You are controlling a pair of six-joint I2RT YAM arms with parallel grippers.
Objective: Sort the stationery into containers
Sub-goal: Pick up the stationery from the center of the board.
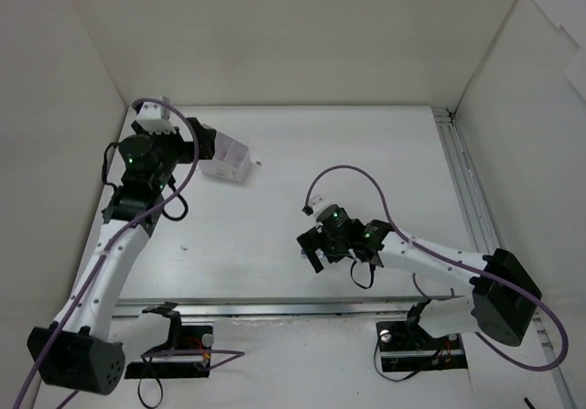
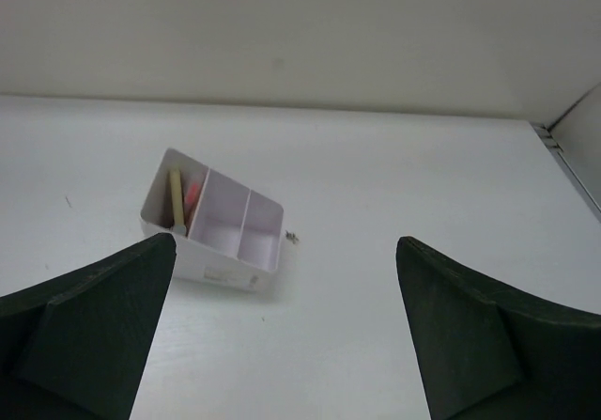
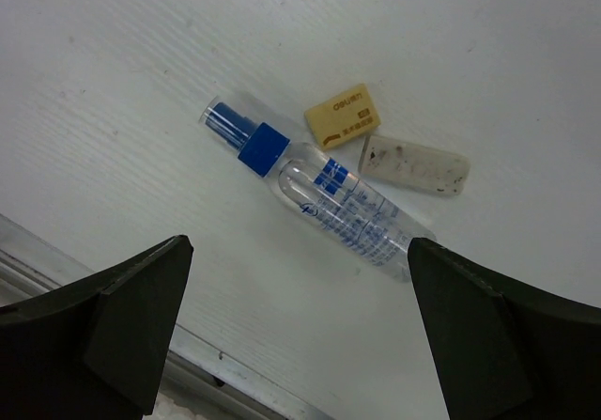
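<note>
The white box (image 2: 214,225) has three side-by-side compartments; its left one holds a yellow pen (image 2: 176,197) and a pink one (image 2: 192,194), the other two look empty. My left gripper (image 2: 286,279) is open and empty, above and just short of the box (image 1: 226,160). My right gripper (image 3: 300,251) is open over a clear blue-and-white tube (image 3: 329,190) lying flat. A yellow eraser (image 3: 343,116) and a dirty white eraser (image 3: 414,165) lie just beyond the tube. In the top view the right gripper (image 1: 316,249) hides these.
A metal rail (image 3: 141,345) runs along the table's near edge, close below the tube. Another rail (image 1: 467,199) runs along the right side. White walls enclose the table on three sides. A small dark speck (image 2: 292,238) lies beside the box.
</note>
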